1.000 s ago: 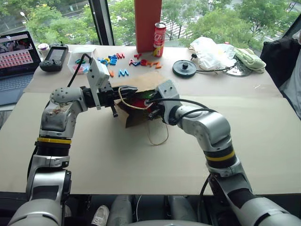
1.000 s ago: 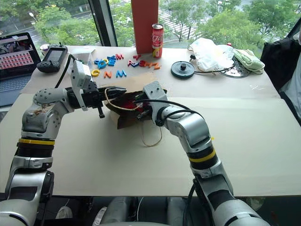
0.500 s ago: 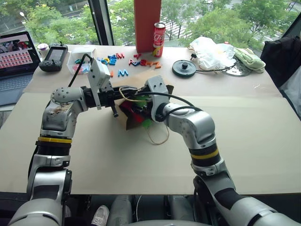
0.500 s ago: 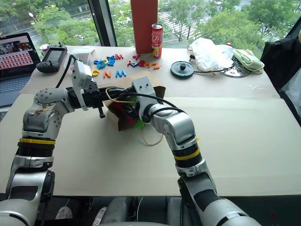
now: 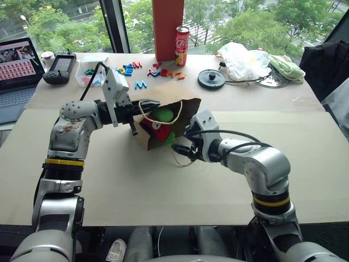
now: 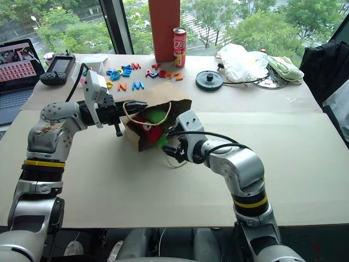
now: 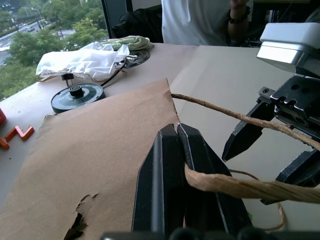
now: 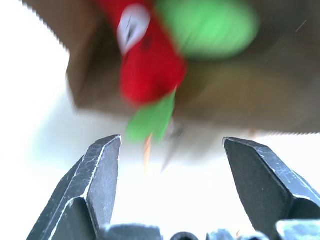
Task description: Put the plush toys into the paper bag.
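Note:
The brown paper bag (image 5: 175, 102) lies on its side with its mouth toward me. My left gripper (image 5: 148, 103) is shut on the bag's cord handle (image 7: 235, 187) and holds the mouth up. Inside the mouth sits the lime-green plush toy (image 5: 163, 115). Beside it lies the red chili plush toy (image 5: 153, 129), its green stem poking out over the bag's lip. My right gripper (image 5: 182, 146) stands open just in front of the mouth, apart from the toys, with nothing between its fingers (image 8: 102, 170).
Behind the bag lie colourful plastic letters (image 5: 140, 68), a tall red box (image 5: 170, 27) and a soda can (image 5: 182, 46). A black disc (image 5: 212, 79), white plastic bag (image 5: 242, 57) and green mitt (image 5: 287, 68) sit at the far right. A laptop (image 5: 16, 65) is at the far left.
My right gripper has opened, let go of the red chili toy in the bag's mouth, and drawn back out toward me. The left gripper has kept still on the handle.

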`<act>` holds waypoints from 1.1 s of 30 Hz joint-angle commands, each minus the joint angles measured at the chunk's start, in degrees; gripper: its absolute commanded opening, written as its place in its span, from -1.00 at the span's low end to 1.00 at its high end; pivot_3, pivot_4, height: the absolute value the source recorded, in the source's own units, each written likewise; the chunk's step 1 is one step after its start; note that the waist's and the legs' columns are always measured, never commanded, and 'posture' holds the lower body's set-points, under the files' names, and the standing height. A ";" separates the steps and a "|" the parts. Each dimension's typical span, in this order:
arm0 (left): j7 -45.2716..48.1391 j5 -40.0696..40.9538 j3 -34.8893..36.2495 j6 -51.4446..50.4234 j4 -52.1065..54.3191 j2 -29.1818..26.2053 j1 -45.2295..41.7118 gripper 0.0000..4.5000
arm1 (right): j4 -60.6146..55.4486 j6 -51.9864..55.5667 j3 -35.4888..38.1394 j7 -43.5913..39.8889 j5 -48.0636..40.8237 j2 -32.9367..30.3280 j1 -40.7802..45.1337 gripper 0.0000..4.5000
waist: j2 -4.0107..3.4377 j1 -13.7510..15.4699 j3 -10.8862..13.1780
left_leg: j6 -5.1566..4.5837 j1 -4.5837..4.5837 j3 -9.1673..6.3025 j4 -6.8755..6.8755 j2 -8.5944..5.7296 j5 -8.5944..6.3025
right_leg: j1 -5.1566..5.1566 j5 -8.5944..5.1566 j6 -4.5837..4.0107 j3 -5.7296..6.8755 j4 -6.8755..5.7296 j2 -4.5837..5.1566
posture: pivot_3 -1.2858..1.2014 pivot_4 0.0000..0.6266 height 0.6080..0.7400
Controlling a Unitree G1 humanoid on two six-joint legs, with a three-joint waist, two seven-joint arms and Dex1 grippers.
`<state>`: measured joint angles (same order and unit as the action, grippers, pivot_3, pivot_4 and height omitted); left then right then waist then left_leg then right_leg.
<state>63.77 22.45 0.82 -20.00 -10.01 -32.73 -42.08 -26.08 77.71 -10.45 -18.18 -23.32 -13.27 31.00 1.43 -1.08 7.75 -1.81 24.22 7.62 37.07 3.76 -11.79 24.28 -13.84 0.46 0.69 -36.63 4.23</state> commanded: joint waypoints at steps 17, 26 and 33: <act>0.37 0.39 0.70 0.74 0.79 -0.41 -1.68 -1.00 | 10.13 -9.97 -5.79 3.38 6.35 4.94 -0.86 -0.14 | 0.00 0.15 0.00 | 0.01 -0.01 -0.01 0.02 0.00 0.01 | -0.02 0.00 0.01 0.02 -0.02 0.01 | 0.03 -0.52 0.98; 0.41 0.49 0.73 0.83 0.85 -0.30 -1.52 -1.00 | 10.09 -10.28 -5.13 3.02 6.53 4.85 -1.05 -0.91 | 0.00 0.14 0.00 | 0.01 -0.01 -0.02 0.01 0.00 0.00 | -0.02 0.00 0.01 0.02 -0.02 0.00 | 0.03 -0.52 0.98; 0.44 0.56 0.65 0.93 0.56 0.05 -1.71 -1.00 | 8.03 -10.98 -1.98 2.71 5.51 5.31 -1.60 -0.91 | 0.00 0.17 0.00 | 0.01 -0.01 -0.02 0.01 0.00 0.00 | -0.02 0.00 0.01 0.02 -0.02 0.00 | 0.03 -0.52 0.98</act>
<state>64.05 22.46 0.82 -19.91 -10.06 -32.61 -42.23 -15.33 68.54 -14.35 -14.96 -16.97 -8.02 29.44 1.43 -0.91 7.74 -1.80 24.21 7.60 37.08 3.76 -11.79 24.26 -13.85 0.46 0.71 -36.64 4.24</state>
